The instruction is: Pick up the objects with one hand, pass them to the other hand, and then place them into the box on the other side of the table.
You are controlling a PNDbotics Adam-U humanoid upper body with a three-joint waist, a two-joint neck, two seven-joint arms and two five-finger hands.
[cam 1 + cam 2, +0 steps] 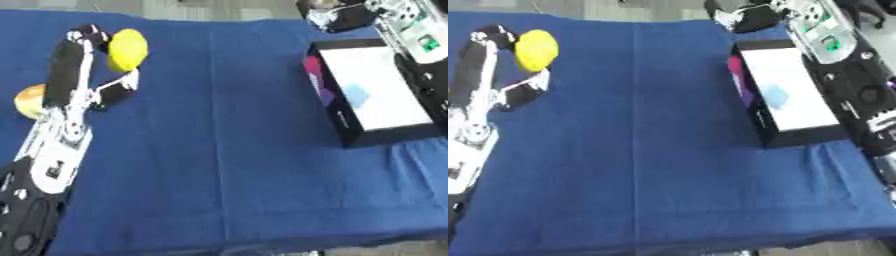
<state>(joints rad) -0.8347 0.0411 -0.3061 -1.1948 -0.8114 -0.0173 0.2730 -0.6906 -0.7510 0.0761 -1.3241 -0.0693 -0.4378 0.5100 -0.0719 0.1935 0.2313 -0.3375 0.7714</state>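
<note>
One left hand (pixel 92 75) pinches the yellow object (pixel 127 50), likely for handover. The right hand's (pixel 750 17) fingers are unclear beyond the box (pixel 372 87).

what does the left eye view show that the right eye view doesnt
Only the left eye view shows an orange-yellow round object beside the left arm, at the picture's left edge. Only the right eye view shows the table's right end with more of the right arm lying past the box. Both show the left hand with its fingers around a yellow object, the black box with its white inside, the blue tablecloth, and the right hand at the box's far end.
</note>
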